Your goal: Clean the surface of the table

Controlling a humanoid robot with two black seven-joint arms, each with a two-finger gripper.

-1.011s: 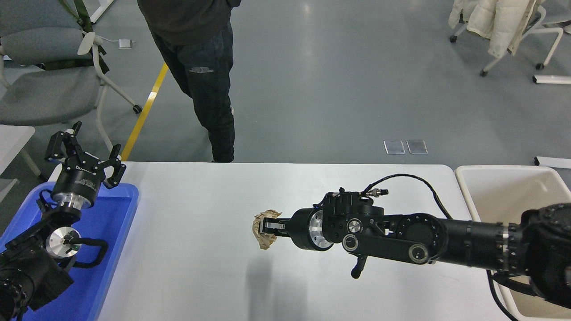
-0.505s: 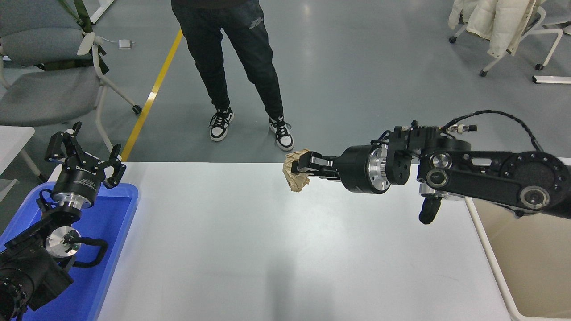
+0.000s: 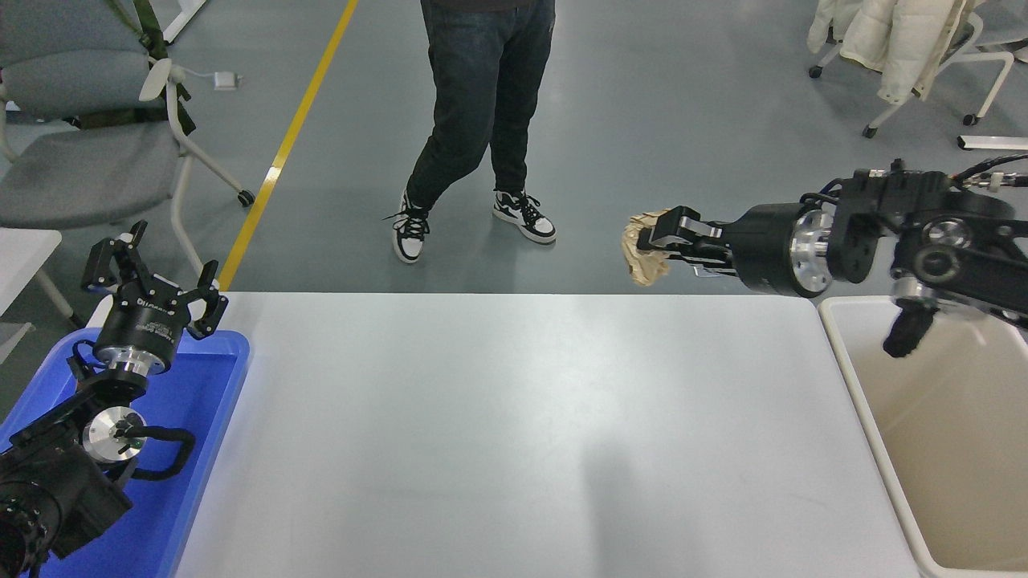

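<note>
The white table surface [image 3: 514, 417] fills the lower middle of the head view. My right gripper [image 3: 660, 238] is shut on a crumpled brown paper ball [image 3: 645, 258] and holds it high in the air, above the table's far right part. The right arm comes in from the right edge. My left gripper [image 3: 152, 274] is open and parked at the lower left, over the blue tray's far end.
A blue plastic tray [image 3: 213, 401] lies at the table's left edge. A beige plastic bin [image 3: 923, 417] stands off the table's right edge. A person [image 3: 474, 120] stands on the floor beyond the far side. Chairs stand at the far left and far right.
My right gripper has kept hold of the paper ball and carried it up and to the right. The person has walked to the right. The left arm has not moved.
</note>
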